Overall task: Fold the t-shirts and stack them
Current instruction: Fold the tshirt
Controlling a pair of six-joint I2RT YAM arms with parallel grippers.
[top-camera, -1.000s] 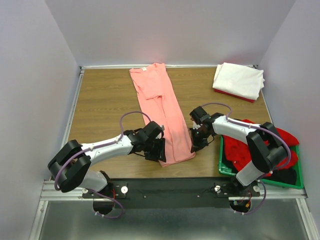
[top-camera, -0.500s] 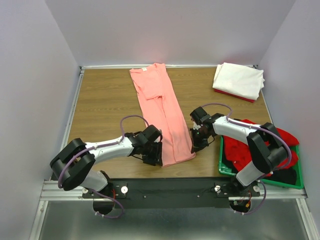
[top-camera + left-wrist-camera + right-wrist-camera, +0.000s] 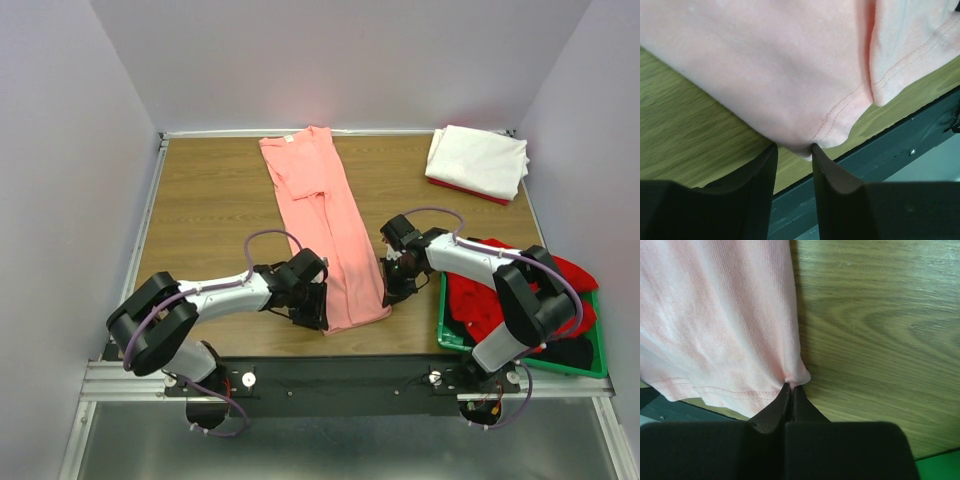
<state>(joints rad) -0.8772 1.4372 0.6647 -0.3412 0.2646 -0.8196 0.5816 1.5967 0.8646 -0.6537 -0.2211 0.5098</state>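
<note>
A salmon-pink t-shirt [image 3: 335, 235] lies folded into a long strip on the wooden table, running from the back to the near edge. My left gripper [image 3: 316, 308] is at its near left hem corner. In the left wrist view the jaws [image 3: 793, 148] stand apart, with the hem corner [image 3: 805, 142] bulging between the tips. My right gripper [image 3: 390, 290] is at the near right edge of the strip. In the right wrist view it [image 3: 791, 388] is shut, pinching a small tuck of the shirt's edge [image 3: 797, 376] low over the table.
A folded white shirt [image 3: 477, 160] lies on a red one [image 3: 470, 192] at the back right corner. A green crate [image 3: 446, 338] at the near right holds crumpled red shirts [image 3: 480, 295] and a dark one [image 3: 565, 352]. The table's black front rail [image 3: 900, 150] is just in front of the hem.
My left arm has shifted a little to the right and its gripper has settled at the shirt's near left hem corner. The right gripper and the shirt have not moved.
</note>
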